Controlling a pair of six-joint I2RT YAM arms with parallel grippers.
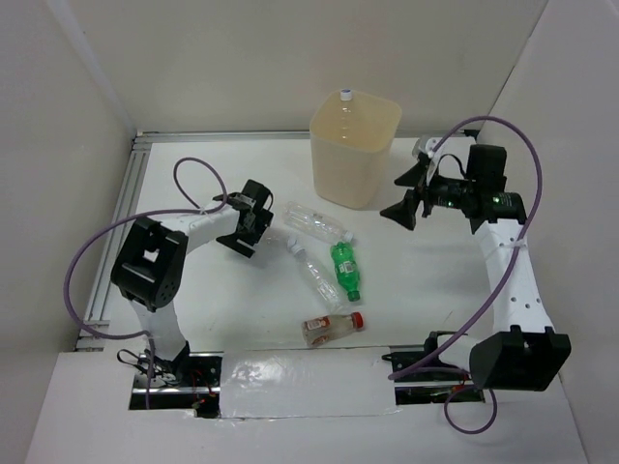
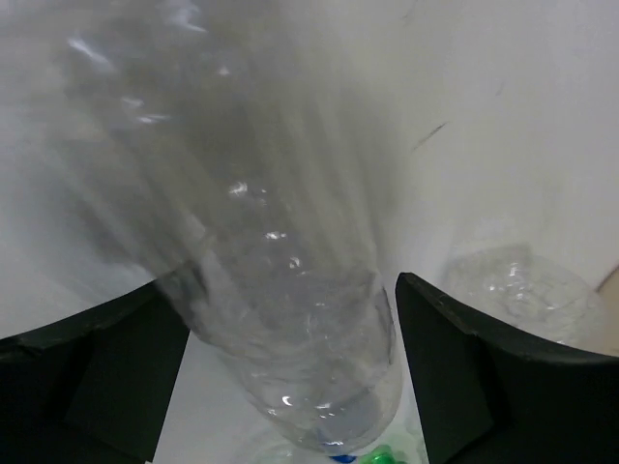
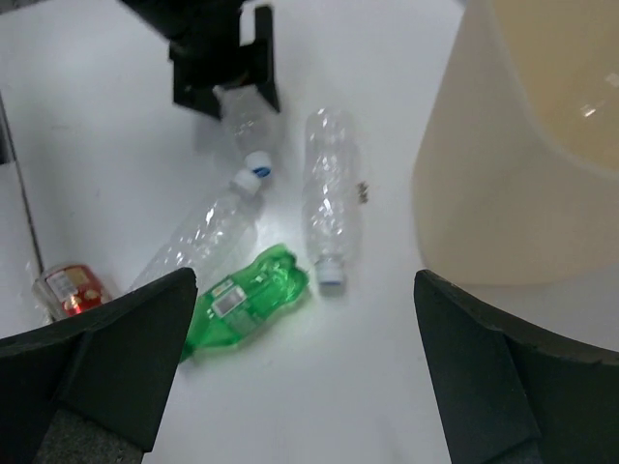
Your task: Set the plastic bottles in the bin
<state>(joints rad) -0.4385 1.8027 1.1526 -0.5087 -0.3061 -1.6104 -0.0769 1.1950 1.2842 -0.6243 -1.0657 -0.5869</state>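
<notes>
Matte white tabletop (image 1: 193,309); crinkled clear bottle (image 2: 290,358) between spread left fingers (image 2: 97,377); right fingers (image 3: 106,358) spread.

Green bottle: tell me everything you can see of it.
The green bottle is translucent plastic, crumpled and dented, with a white label on its body and a green cap. It lies on its side on the table, around the middle, with the cap toward the arm bases and the base toward the bin. A clear bottle lies close along the side nearer the left arm. Whether the two touch is unclear.
</notes>
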